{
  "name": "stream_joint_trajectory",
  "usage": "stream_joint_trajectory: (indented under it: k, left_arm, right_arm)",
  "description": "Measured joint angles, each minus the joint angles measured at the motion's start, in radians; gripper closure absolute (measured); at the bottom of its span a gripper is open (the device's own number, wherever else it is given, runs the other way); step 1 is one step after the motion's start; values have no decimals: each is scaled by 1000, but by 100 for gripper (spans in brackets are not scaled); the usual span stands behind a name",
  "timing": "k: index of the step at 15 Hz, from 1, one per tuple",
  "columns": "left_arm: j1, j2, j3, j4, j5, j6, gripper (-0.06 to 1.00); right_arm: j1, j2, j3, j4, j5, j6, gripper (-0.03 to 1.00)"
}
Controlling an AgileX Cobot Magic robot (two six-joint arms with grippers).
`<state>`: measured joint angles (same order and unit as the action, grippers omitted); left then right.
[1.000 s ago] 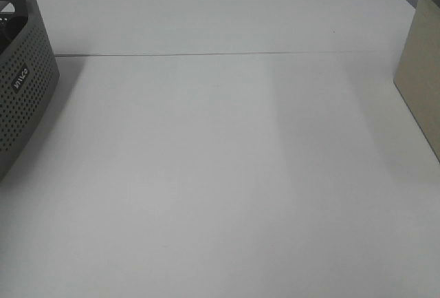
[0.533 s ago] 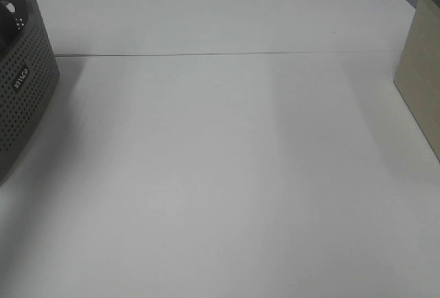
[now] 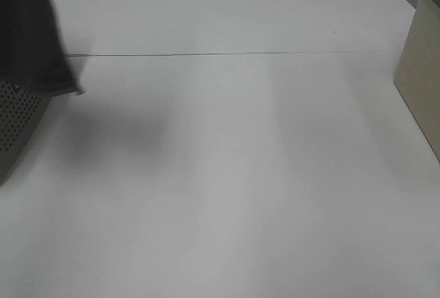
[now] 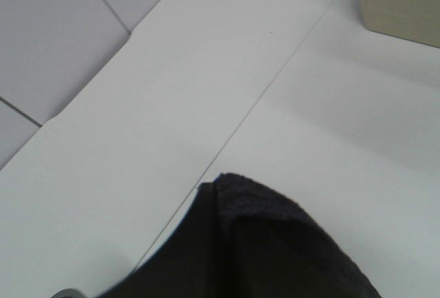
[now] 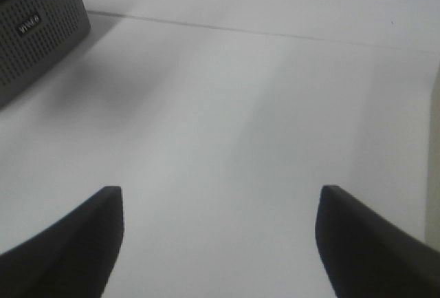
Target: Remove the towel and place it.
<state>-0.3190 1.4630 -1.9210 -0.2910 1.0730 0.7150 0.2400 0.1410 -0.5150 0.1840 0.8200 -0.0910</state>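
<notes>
The dark towel (image 3: 31,33) hangs in the air at the far left of the exterior view, its hemmed lower edge hanging clear of the top of the grey perforated basket (image 3: 17,126). In the left wrist view the towel (image 4: 261,250) bunches up close under the camera and hides my left gripper's fingers; it hangs from that shut grip. My right gripper (image 5: 220,243) hovers open over bare table, its fingers (image 5: 75,243) wide apart with nothing between them. It is out of the exterior view.
A beige box (image 3: 421,78) stands at the table's right edge and also shows in the left wrist view (image 4: 402,2). A seam (image 3: 227,54) crosses the white table. The basket (image 5: 38,29) sits far ahead of my right gripper.
The towel has come up out of the basket into the exterior view and now hides the basket's upper part. A soft shadow has spread on the table beside it. The right gripper is moving.
</notes>
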Motion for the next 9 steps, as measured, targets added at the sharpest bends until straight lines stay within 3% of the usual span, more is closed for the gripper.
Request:
stream_joint_trajectory:
  k: [3,7,8,9]
  left_arm:
    - [-113,60,-10,1,-25,-23,94]
    - [-249,115,-10,2,-112,-29,94]
    - [-273,124,-10,3,-152,-29,94]
    - [-308,134,-10,3,-199,-29,94]
  right_arm:
    - [0,166,-2,91,-155,-120,22]
    - [0,465,-8,414,-335,-483,22]
    - [0,555,-8,554,-359,-640,22]
    - [0,709,-8,853,-347,-999,22]
